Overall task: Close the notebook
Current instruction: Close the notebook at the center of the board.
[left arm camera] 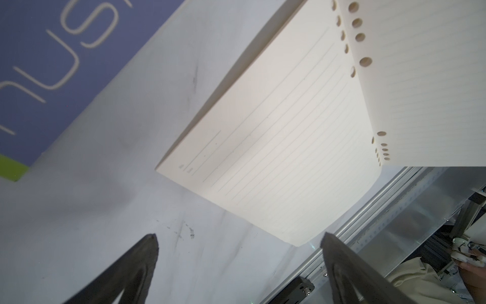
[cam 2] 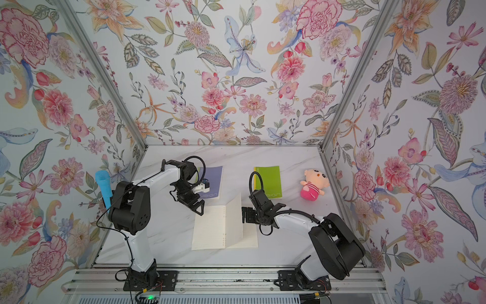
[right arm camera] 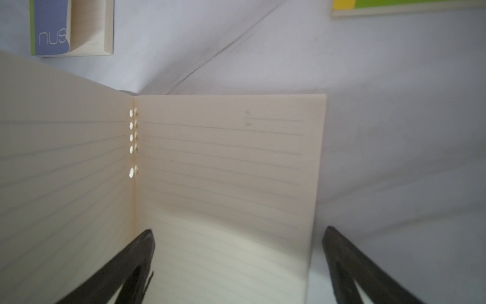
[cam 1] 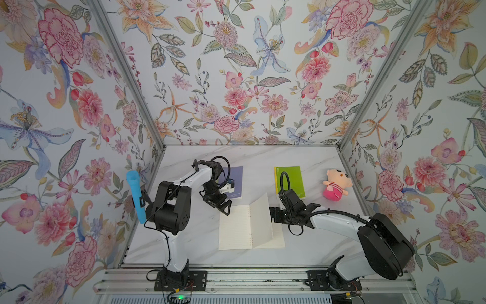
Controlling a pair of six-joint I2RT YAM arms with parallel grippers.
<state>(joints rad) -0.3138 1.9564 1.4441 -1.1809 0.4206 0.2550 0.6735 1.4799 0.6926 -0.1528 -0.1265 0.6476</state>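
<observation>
Notebook point(cam 1: 249, 227) point(cam 2: 223, 230) lies spread on the white marbled surface point(cam 1: 184, 250), low in the centre of the frame in both top views, cream lined pages facing up. Its left half lies flat. One leaf on the right half stands tilted up from the punched spine.

Left tool point(cam 1: 226, 208) point(cam 2: 201, 208) sits at the notebook's upper left corner. In the left wrist view its fingers point(left arm camera: 131, 268) are spread wide with nothing between them.

Right tool point(cam 1: 272, 215) point(cam 2: 244, 215) is at the raised leaf's outer edge, also spread wide. In the right wrist view point(right arm camera: 238, 230) the leaf lies left of the gap between its fingers, unclamped; whether it touches the paper I cannot tell.

Above the notebook in the frame lie a purple book point(cam 1: 234, 179) and a green book point(cam 1: 289, 179), with a plush doll point(cam 1: 336, 184) further right. A blue microphone point(cam 1: 135, 194) is at the left wall.
</observation>
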